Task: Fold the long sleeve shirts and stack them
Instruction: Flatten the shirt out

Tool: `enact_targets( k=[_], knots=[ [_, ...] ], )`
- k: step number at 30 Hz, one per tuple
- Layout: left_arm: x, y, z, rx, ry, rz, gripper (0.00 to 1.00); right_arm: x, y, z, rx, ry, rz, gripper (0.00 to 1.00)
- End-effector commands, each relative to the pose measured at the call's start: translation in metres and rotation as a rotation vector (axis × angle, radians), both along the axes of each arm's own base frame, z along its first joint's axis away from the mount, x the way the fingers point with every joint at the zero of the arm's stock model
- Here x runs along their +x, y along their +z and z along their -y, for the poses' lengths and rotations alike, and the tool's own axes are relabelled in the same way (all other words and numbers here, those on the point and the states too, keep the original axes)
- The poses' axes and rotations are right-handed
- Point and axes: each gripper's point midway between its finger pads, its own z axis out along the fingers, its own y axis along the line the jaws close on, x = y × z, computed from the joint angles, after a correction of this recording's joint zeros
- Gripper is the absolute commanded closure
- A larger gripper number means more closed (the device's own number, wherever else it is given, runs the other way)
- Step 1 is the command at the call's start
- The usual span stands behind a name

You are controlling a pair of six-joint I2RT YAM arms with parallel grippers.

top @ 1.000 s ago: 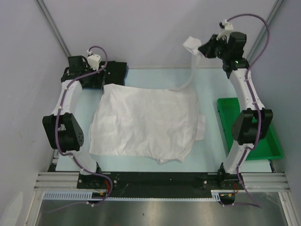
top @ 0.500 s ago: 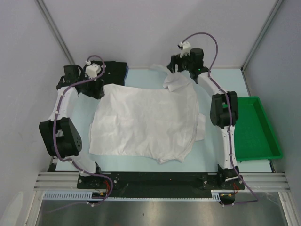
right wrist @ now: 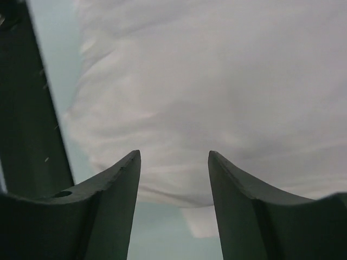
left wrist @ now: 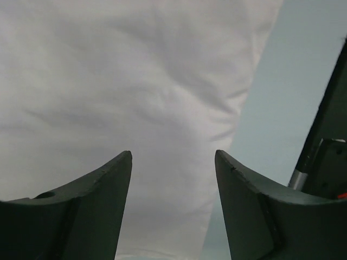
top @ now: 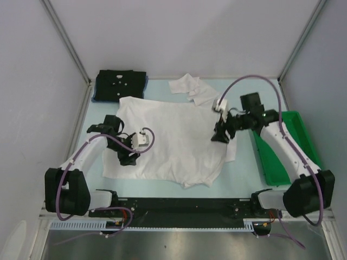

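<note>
1. White long sleeve shirt (top: pixel 168 138) lies spread flat mid-counter, between the two arms. Its long axis runs left to right across the counter (top: pixel 246 173), slightly skewed, with the right end nearer the arm bases.
2. The collar cannot be made out from the top view, so I cannot tell which end is the neck.
3. One sleeve (top: pixel 190 89) lies off the far right corner of the body, bunched in a crumpled heap at the far edge of the counter. A smaller flap of the same cloth sticks out past the right edge.
4. The cloth is plain white, thin and softly creased. The near edge is uneven, with a folded lip at near centre.
5. A black shirt (top: pixel 120 85) with small white marks sits folded at the far left corner, just behind the white one. A blue cloth edge (top: pixel 146 82) shows under it.
6. The left end effector (top: pixel 126 157) is low over the left part of the white shirt. In the wrist view its fingers (left wrist: pixel 92 216) stand apart with nothing between them, only cloth below.
7. The right end effector (top: pixel 219 135) is over the shirt's right edge. Its fingers (right wrist: pixel 97 216) are also spread and grip nothing. The shirt's edge and bare counter show beneath.
8. A green tray (top: pixel 303 135) sits at the right of the counter, apart from the shirt.
</note>
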Motion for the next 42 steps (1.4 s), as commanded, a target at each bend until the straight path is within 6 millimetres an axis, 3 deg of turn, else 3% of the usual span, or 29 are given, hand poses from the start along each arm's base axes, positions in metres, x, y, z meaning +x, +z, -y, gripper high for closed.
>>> enact_targets(
  k=[1,4,8,11,16,19,20,21,22,23,24,26,28,32,35,37,38,41,42],
  knots=[
    [-0.038,-0.003,-0.007,0.016,-0.184,0.016,0.33,-0.094,-0.055,-0.012,-0.098,0.277,-0.053,0.44],
    [-0.057,-0.01,-0.012,0.038,-0.228,0.016,0.31,-0.127,-0.077,-0.018,-0.125,0.375,-0.086,0.44],
    [-0.082,-0.034,-0.033,0.143,-0.29,0.009,0.26,-0.15,-0.104,-0.015,-0.167,0.481,-0.06,0.39],
    [-0.09,-0.049,-0.046,0.214,-0.308,0.014,0.26,-0.157,-0.127,-0.013,-0.219,0.541,-0.022,0.36],
    [-0.078,-0.063,-0.056,0.279,-0.253,0.038,0.29,-0.146,-0.157,-0.008,-0.308,0.568,0.023,0.39],
    [-0.071,-0.068,-0.058,0.292,-0.234,0.047,0.43,-0.138,-0.166,-0.003,-0.342,0.569,0.06,0.56],
    [-0.07,-0.068,-0.058,0.292,-0.232,0.045,0.49,-0.135,-0.165,-0.002,-0.343,0.562,0.067,0.78],
    [-0.067,-0.068,-0.058,0.295,-0.231,0.049,0.58,-0.131,-0.163,-0.002,-0.34,0.552,0.075,0.89],
    [-0.065,-0.068,-0.058,0.294,-0.215,0.045,0.64,-0.126,-0.155,-0.004,-0.331,0.543,0.089,0.98],
    [-0.059,-0.063,-0.056,0.287,-0.205,0.058,0.7,-0.12,-0.15,-0.003,-0.326,0.521,0.096,1.0],
    [-0.057,-0.061,-0.055,0.282,-0.195,0.058,0.84,-0.116,-0.144,-0.002,-0.318,0.508,0.108,1.0],
    [-0.046,-0.049,-0.049,0.252,-0.157,0.068,0.98,-0.106,-0.125,-0.003,-0.291,0.477,0.128,1.0],
    [-0.045,-0.038,-0.044,0.213,-0.138,0.057,1.0,-0.092,-0.103,0.0,-0.25,0.417,0.148,1.0],
    [-0.028,-0.005,-0.028,0.125,-0.12,0.087,1.0,-0.069,-0.076,0.008,-0.194,0.333,0.157,1.0],
    [-0.023,0.002,-0.023,0.096,-0.106,0.057,1.0,-0.053,-0.068,0.014,-0.177,0.294,0.157,1.0],
    [-0.021,0.0,-0.023,0.099,-0.1,0.04,1.0,-0.056,-0.069,0.015,-0.171,0.317,0.14,1.0],
    [-0.019,-0.001,-0.024,0.102,-0.098,0.039,1.0,-0.062,-0.07,0.013,-0.167,0.353,0.132,0.93],
    [-0.018,-0.006,-0.025,0.109,-0.105,0.025,1.0,-0.097,-0.072,0.002,-0.162,0.497,0.12,0.56],
    [-0.018,-0.008,-0.025,0.108,-0.105,0.014,1.0,-0.113,-0.081,0.0,-0.165,0.544,0.103,0.52]
  ],
)
